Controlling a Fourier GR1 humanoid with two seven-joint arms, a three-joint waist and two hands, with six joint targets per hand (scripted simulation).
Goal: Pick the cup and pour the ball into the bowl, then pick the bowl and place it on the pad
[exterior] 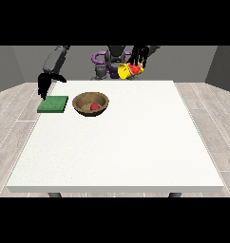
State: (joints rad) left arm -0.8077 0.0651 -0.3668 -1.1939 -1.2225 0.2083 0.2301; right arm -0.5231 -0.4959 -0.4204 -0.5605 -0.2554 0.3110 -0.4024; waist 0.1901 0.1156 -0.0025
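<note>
Gripping the tipped cup [129, 70], the hand at the view's right [138, 57] hangs beyond the bowl [79, 105].

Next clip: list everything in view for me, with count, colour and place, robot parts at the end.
Large white table: one, white, fills the middle of the view.
Flat green square pad: one, green, on the table's far corner at the view's left.
Round brown wooden bowl: one, brown, just to the right of the pad.
Small red ball: one, red, inside the bowl.
Yellow cup: one, yellow with red, tilted, held above the table's far edge.
Hand at the view's right: one, black, fingers round the cup.
Hand at the view's left: one, black, above the pad.
</note>
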